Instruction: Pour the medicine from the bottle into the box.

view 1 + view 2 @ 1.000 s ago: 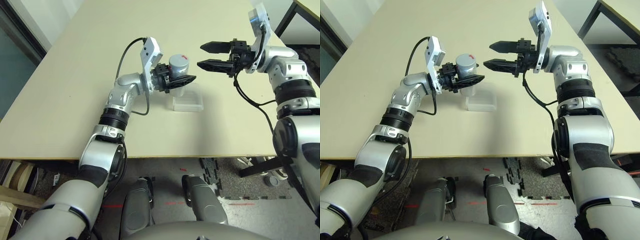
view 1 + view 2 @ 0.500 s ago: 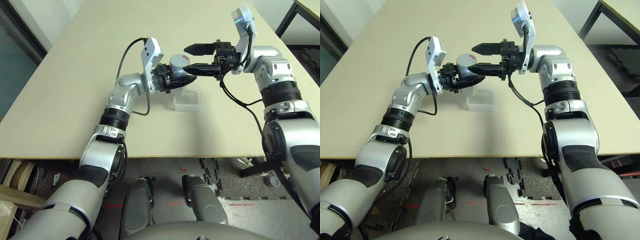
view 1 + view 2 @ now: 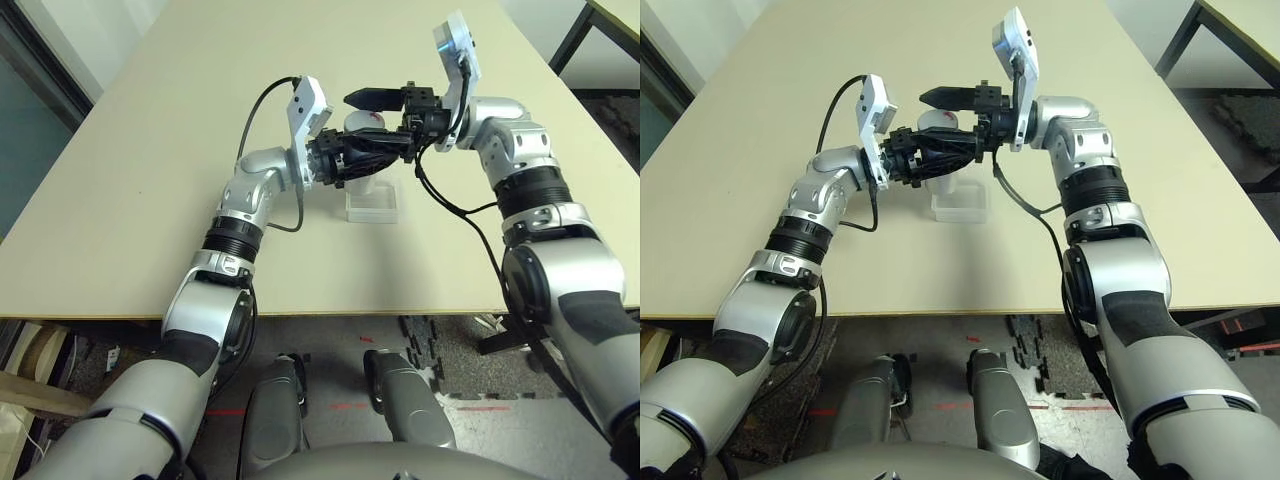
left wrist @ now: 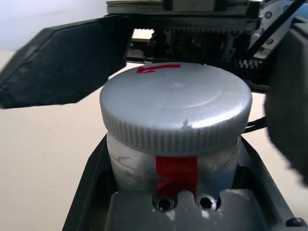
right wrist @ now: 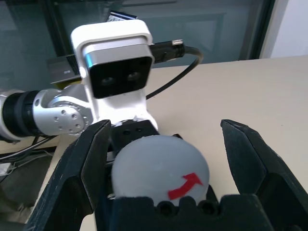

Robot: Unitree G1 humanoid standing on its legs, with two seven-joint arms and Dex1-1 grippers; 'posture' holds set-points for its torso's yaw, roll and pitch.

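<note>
Over the pale table the two arms meet nose to nose. The left gripper points across toward the robot's right and is clamped on the bottle, a small silver-grey cylinder held upright above the tabletop, its body seated between the black fingers. The round grey lid is on the bottle, ribbed around its edge, with a red arrow printed on top and a strip of red tape running down the bottle's side just under it.

The right gripper comes in level from the opposite side with its jaws spread wide. One finger stands to one side of the lid and the other to the far side, so the lid sits in the gap between them. From the right wrist view there is daylight on both sides, so the fingers look clear of the lid, though I can't be sure of the near one.

The box, a shallow clear plastic tray, rests on the table just below and slightly nearer the robot than the held bottle, apart from both grippers. Whether any medicine lies in it is too fine to make out
</note>
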